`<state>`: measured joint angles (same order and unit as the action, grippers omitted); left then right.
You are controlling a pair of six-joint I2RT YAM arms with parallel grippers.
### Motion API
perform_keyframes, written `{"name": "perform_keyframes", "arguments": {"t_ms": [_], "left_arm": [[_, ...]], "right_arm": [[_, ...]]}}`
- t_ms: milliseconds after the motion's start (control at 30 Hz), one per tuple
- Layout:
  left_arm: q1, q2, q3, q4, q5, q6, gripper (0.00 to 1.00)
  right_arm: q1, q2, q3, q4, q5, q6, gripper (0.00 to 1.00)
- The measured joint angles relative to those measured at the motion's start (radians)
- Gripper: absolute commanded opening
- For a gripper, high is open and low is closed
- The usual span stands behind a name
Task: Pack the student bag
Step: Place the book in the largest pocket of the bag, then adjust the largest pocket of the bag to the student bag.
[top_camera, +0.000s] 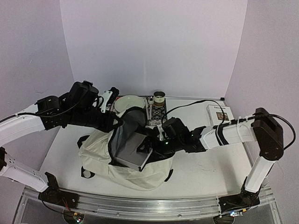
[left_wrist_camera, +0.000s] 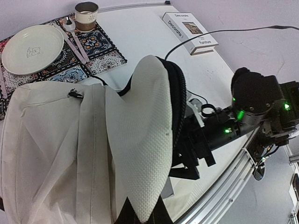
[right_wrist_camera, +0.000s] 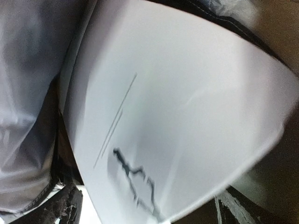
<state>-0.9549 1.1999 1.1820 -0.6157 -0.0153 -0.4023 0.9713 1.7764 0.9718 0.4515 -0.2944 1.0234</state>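
Plate (left_wrist_camera: 32, 49), cup (left_wrist_camera: 86, 13) and book (left_wrist_camera: 189, 31) lie beyond the student bag (left_wrist_camera: 56, 154).

Top cam: high behind the robot, facing the back wall, whole table (top_camera: 201, 168) in view. Left wrist cam: close over the bag (left_wrist_camera: 56, 140), looking across to right arm (left_wrist_camera: 252, 112), plate (left_wrist_camera: 32, 49), box (left_wrist_camera: 189, 32); all shared with top. Right wrist cam: jammed inside bag, only lining (right_wrist_camera: 28, 93) and white surface (right_wrist_camera: 187, 116), blurred.
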Motion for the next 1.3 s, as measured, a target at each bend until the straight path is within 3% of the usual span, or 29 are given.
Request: {"name": "perform_keyframes", "arguments": {"t_ms": [267, 833, 1300], "left_arm": [[0.000, 0.048, 0.000, 0.027, -0.063, -0.016, 0.00], [0.001, 0.185, 0.052, 0.045, -0.132, 0.002, 0.00], [0.014, 0.261, 0.055, 0.049, -0.181, 0.009, 0.00]], "right_arm": [[0.005, -0.110, 0.007, -0.153, -0.005, -0.105, 0.98], [0.082, -0.111, 0.066, -0.484, -0.164, -0.416, 0.98], [0.136, -0.199, 0.106, -0.635, -0.322, -0.645, 0.94]]}}
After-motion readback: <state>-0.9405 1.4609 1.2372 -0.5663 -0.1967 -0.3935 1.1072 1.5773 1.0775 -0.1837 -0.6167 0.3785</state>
